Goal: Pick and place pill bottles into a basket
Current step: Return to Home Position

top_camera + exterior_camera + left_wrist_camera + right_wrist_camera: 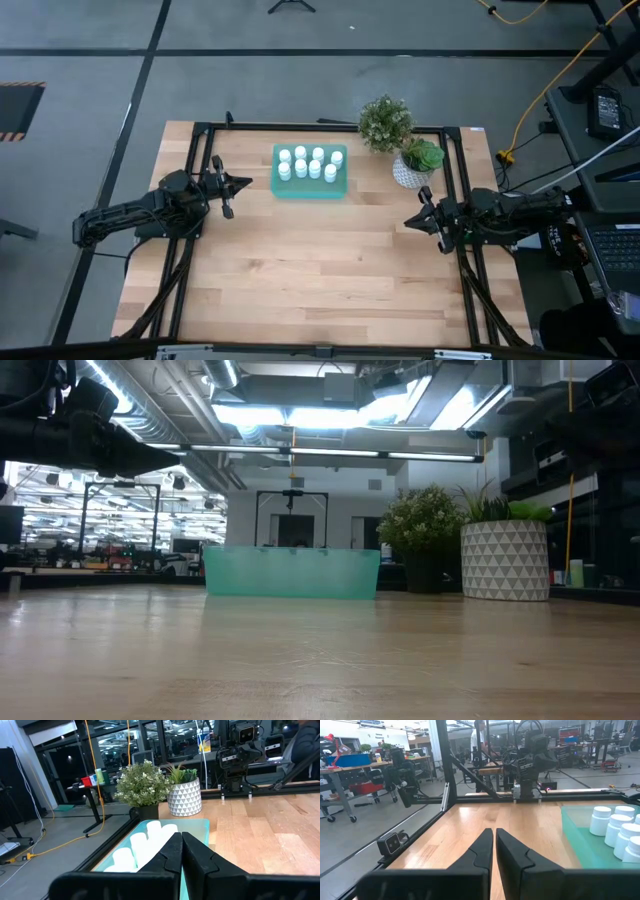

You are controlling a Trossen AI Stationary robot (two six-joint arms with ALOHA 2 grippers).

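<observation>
Several small white pill bottles [308,164] stand upright inside the teal-green basket [280,187] at the table's far middle. They also show in the left wrist view [150,840] and the right wrist view [615,830]. The basket rests flat on the table in the low view [291,573]. My left gripper [240,184] is shut and empty, just left of the basket. My right gripper [412,222] is shut and empty at the table's right side, away from the basket.
A white patterned pot with a green plant [413,165] and a dark pot with a bushy plant [385,122] stand right of the basket at the far edge. A black frame rail [455,170] runs around the table. Bare wood [320,270] lies toward the near edge.
</observation>
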